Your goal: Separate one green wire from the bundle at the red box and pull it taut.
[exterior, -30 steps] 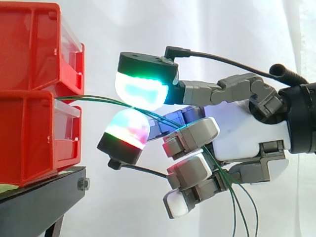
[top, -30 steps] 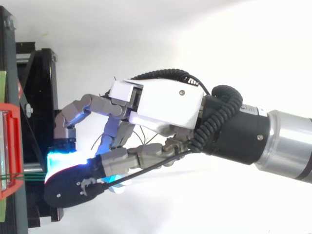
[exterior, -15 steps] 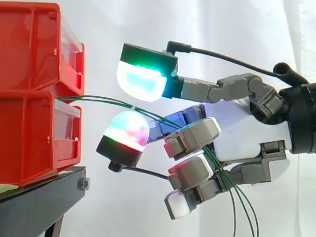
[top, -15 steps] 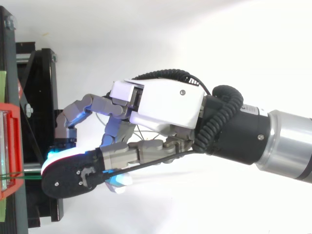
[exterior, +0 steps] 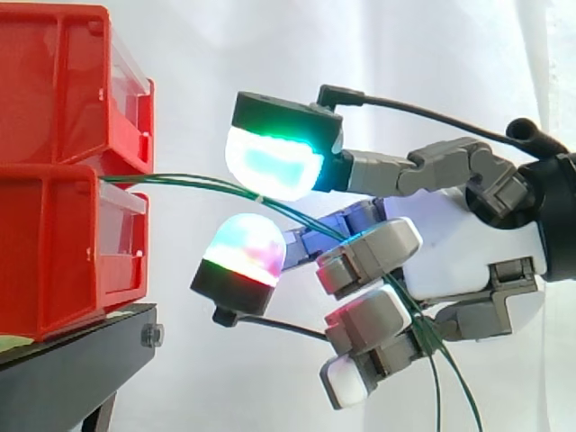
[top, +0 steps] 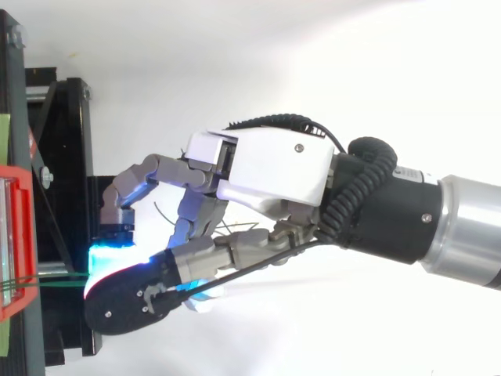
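Thin green wires (exterior: 180, 183) come out between the two stacked red bins (exterior: 54, 243) and arc right into my hand (exterior: 468, 252). They pass through the gap between two glowing fingertips, a green-cyan one (exterior: 273, 164) above and a red-green one (exterior: 245, 250) below. These pads stand apart and the wires brush the underside of the upper one. Further right the wires slip between the lower curled fingers and hang down. From above, my hand (top: 274, 168) reaches left toward the red bin edge (top: 14, 235), with the wires (top: 55, 280) stretched across the gap.
The bins rest on a black stand (exterior: 72, 360), which also lies under my fingertips in the top view (top: 66, 157). A white curtain hangs behind. There is free room below and to the right of my hand.
The two glowing pads, pinched together on the wires a second ago, have parted. My hand has shifted a little to the right, away from the bins.
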Robot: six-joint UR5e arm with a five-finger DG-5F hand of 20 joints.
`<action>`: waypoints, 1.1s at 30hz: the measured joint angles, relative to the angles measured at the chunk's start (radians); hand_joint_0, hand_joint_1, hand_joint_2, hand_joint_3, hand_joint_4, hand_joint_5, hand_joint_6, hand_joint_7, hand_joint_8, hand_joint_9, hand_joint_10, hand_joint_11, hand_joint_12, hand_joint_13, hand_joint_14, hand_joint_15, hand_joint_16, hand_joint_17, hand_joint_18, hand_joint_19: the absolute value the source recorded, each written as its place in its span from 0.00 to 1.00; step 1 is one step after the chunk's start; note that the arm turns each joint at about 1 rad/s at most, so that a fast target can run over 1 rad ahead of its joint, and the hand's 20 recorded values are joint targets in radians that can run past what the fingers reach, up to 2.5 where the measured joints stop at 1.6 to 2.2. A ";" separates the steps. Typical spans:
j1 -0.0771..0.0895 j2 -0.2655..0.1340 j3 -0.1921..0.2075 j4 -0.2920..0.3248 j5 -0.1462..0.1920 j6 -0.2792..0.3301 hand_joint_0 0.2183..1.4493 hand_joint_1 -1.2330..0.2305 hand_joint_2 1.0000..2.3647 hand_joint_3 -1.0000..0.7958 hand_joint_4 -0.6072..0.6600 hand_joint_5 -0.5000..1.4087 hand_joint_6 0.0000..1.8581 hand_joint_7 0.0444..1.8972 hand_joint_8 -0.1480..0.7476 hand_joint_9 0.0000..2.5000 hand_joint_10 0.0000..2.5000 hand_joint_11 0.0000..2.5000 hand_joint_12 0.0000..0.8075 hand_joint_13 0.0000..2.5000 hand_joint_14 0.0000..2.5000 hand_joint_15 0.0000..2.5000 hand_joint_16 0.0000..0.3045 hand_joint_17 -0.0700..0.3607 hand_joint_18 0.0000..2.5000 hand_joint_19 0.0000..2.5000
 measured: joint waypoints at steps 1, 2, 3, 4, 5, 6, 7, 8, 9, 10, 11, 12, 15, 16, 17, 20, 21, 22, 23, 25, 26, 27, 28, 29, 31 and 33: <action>0.000 0.002 0.000 -0.002 -0.001 0.000 0.32 0.39 0.01 0.34 0.60 0.16 0.50 0.48 0.46 0.56 0.04 0.62 0.45 0.52 0.01 0.40 0.17 0.44 0.35 0.28; -0.001 0.004 0.000 -0.004 -0.002 0.001 0.33 0.39 0.01 0.35 0.60 0.16 0.50 0.48 0.45 0.57 0.04 0.62 0.45 0.52 0.01 0.41 0.17 0.44 0.35 0.28; -0.001 0.005 0.000 -0.005 -0.003 0.001 0.33 0.39 0.01 0.34 0.60 0.16 0.50 0.48 0.45 0.56 0.05 0.62 0.45 0.52 0.01 0.41 0.17 0.44 0.35 0.28; -0.001 0.007 0.000 -0.007 -0.003 0.001 0.33 0.39 0.01 0.34 0.60 0.16 0.50 0.48 0.45 0.56 0.05 0.62 0.45 0.52 0.01 0.41 0.17 0.44 0.35 0.28; -0.001 0.009 0.000 -0.008 -0.004 0.001 0.33 0.39 0.01 0.34 0.60 0.16 0.50 0.48 0.45 0.56 0.05 0.62 0.45 0.52 0.01 0.41 0.17 0.44 0.35 0.28; -0.002 0.009 0.000 -0.008 -0.004 0.001 0.33 0.39 0.01 0.34 0.60 0.16 0.50 0.48 0.45 0.57 0.05 0.61 0.45 0.52 0.01 0.41 0.17 0.44 0.35 0.28; -0.002 0.010 0.000 -0.008 -0.004 0.002 0.33 0.39 0.01 0.34 0.60 0.16 0.50 0.48 0.45 0.57 0.05 0.61 0.45 0.52 0.01 0.41 0.17 0.44 0.35 0.28; -0.003 0.010 0.000 -0.009 -0.004 0.002 0.33 0.40 0.01 0.34 0.60 0.16 0.50 0.48 0.46 0.57 0.05 0.61 0.46 0.52 0.01 0.41 0.17 0.44 0.35 0.28; -0.003 0.011 0.000 -0.009 -0.005 0.002 0.33 0.40 0.01 0.34 0.60 0.16 0.50 0.48 0.45 0.57 0.05 0.61 0.45 0.52 0.01 0.41 0.17 0.44 0.35 0.28; -0.003 0.011 0.000 -0.009 -0.005 0.002 0.32 0.40 0.01 0.35 0.60 0.16 0.50 0.48 0.45 0.57 0.04 0.62 0.45 0.52 0.01 0.41 0.17 0.44 0.35 0.28; -0.003 0.011 0.000 -0.009 -0.005 0.002 0.32 0.40 0.01 0.36 0.59 0.16 0.50 0.48 0.46 0.57 0.05 0.62 0.45 0.52 0.01 0.41 0.17 0.44 0.35 0.28; -0.003 0.012 0.000 -0.010 -0.005 0.002 0.32 0.40 0.01 0.36 0.59 0.16 0.50 0.48 0.46 0.57 0.05 0.62 0.45 0.52 0.01 0.41 0.17 0.44 0.35 0.28; -0.005 0.017 0.000 -0.012 -0.005 0.001 0.35 0.36 0.01 0.37 0.54 0.16 0.50 0.49 0.45 0.56 0.05 0.62 0.45 0.52 0.01 0.40 0.17 0.44 0.35 0.28; -0.005 0.019 0.000 -0.013 -0.005 0.001 0.36 0.35 0.01 0.37 0.54 0.16 0.50 0.49 0.45 0.56 0.05 0.62 0.45 0.52 0.01 0.41 0.17 0.43 0.35 0.28; -0.006 0.021 0.000 -0.016 -0.005 0.000 0.37 0.34 0.01 0.37 0.53 0.16 0.50 0.48 0.45 0.56 0.05 0.62 0.45 0.52 0.01 0.41 0.17 0.43 0.35 0.28; -0.009 0.025 0.000 -0.023 -0.005 -0.001 0.38 0.32 0.01 0.35 0.53 0.16 0.51 0.47 0.44 0.56 0.05 0.62 0.44 0.51 0.01 0.41 0.17 0.43 0.34 0.27; -0.010 0.026 0.000 -0.025 -0.005 -0.002 0.38 0.31 0.01 0.35 0.53 0.16 0.51 0.46 0.44 0.56 0.05 0.62 0.44 0.51 0.01 0.41 0.17 0.43 0.34 0.27; -0.010 0.026 0.000 -0.026 -0.005 -0.002 0.38 0.31 0.01 0.35 0.53 0.16 0.51 0.47 0.45 0.56 0.05 0.62 0.44 0.51 0.01 0.41 0.17 0.43 0.34 0.27; -0.010 0.027 0.000 -0.027 -0.005 -0.002 0.39 0.30 0.01 0.34 0.53 0.16 0.51 0.47 0.45 0.56 0.04 0.62 0.44 0.51 0.01 0.40 0.17 0.43 0.34 0.27; -0.011 0.027 0.000 -0.028 -0.005 -0.003 0.39 0.30 0.01 0.33 0.53 0.16 0.51 0.47 0.45 0.56 0.04 0.62 0.44 0.51 0.01 0.41 0.17 0.43 0.34 0.27; -0.011 0.027 0.001 -0.029 -0.005 -0.003 0.39 0.30 0.00 0.32 0.53 0.17 0.51 0.47 0.45 0.56 0.04 0.62 0.44 0.51 0.01 0.41 0.17 0.43 0.34 0.27; -0.011 0.027 0.002 -0.029 -0.005 -0.003 0.39 0.30 0.00 0.31 0.53 0.17 0.51 0.47 0.45 0.57 0.03 0.62 0.44 0.52 0.01 0.41 0.17 0.43 0.34 0.28; -0.011 0.027 0.002 -0.030 -0.006 -0.003 0.39 0.30 0.00 0.30 0.53 0.17 0.51 0.48 0.45 0.57 0.03 0.63 0.44 0.52 0.01 0.40 0.16 0.42 0.34 0.27; -0.011 0.028 0.003 -0.032 -0.006 -0.003 0.39 0.30 0.00 0.29 0.51 0.17 0.51 0.48 0.45 0.57 0.03 0.63 0.43 0.52 0.01 0.40 0.16 0.42 0.34 0.27; -0.011 0.028 0.003 -0.033 -0.005 -0.003 0.41 0.31 0.00 0.28 0.48 0.17 0.51 0.49 0.44 0.57 0.02 0.63 0.43 0.51 0.01 0.41 0.16 0.42 0.34 0.27; -0.012 0.028 0.003 -0.033 -0.005 -0.003 0.42 0.31 0.00 0.28 0.48 0.17 0.51 0.48 0.44 0.57 0.02 0.63 0.43 0.51 0.01 0.40 0.16 0.42 0.34 0.27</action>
